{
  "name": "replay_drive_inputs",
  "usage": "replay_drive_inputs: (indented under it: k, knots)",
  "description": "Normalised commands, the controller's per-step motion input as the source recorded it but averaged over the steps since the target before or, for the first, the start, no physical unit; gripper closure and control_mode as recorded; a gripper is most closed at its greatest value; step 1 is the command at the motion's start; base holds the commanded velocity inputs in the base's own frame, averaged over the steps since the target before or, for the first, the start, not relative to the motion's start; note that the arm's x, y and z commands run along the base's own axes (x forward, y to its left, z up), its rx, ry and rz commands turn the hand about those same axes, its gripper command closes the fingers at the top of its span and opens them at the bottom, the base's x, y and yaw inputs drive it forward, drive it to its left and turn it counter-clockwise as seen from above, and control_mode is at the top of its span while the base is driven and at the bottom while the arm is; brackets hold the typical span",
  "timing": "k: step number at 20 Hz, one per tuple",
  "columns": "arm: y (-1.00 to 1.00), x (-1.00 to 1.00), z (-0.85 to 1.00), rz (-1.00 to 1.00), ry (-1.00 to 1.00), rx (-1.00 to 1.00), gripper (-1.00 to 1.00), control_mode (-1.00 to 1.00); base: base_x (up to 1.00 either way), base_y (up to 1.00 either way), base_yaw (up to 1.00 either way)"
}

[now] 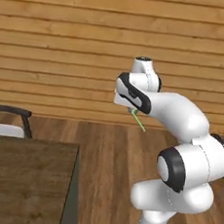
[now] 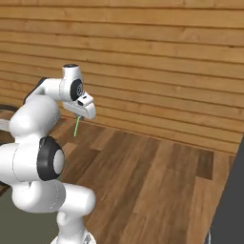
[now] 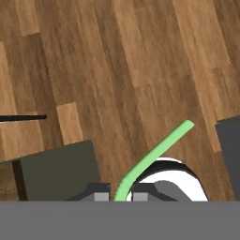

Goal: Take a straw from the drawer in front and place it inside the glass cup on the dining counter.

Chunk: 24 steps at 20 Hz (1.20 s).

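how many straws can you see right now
1. The straw is clamped between the gripper fingertips in the hand view, slanting out over the wood floor; the base views show it hanging under the raised hand. Others could be out of frame.

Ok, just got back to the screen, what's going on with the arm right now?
The arm is carrying the straw. The pincer is shut on its end, and the rest of the light-green stick pokes out below the hand, above the wood floor. A corner of the dining counter sits off to the arm's left, with a chair behind it. The straw has not been placed yet.
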Motion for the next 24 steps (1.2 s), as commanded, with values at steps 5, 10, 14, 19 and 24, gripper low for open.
replay_drive_inputs:
  k: [5,10,14,19,24]
  knots:
    - [0.0,0.0,0.0,0.0,0.0,0.0,1.0,1.0,1.0,-0.43,0.44]
    - [0.0,0.0,0.0,0.0,0.0,0.0,1.0,1.0,1.0,-0.46,0.45]
    - [0.0,0.0,0.0,0.0,0.0,0.0,1.0,1.0,1.0,-0.48,0.46]
    - [0.0,0.0,0.0,0.0,0.0,0.0,1.0,1.0,1.0,-0.42,0.51]
    - [0.0,0.0,0.0,0.0,0.0,0.0,1.0,1.0,1.0,-0.35,0.61]
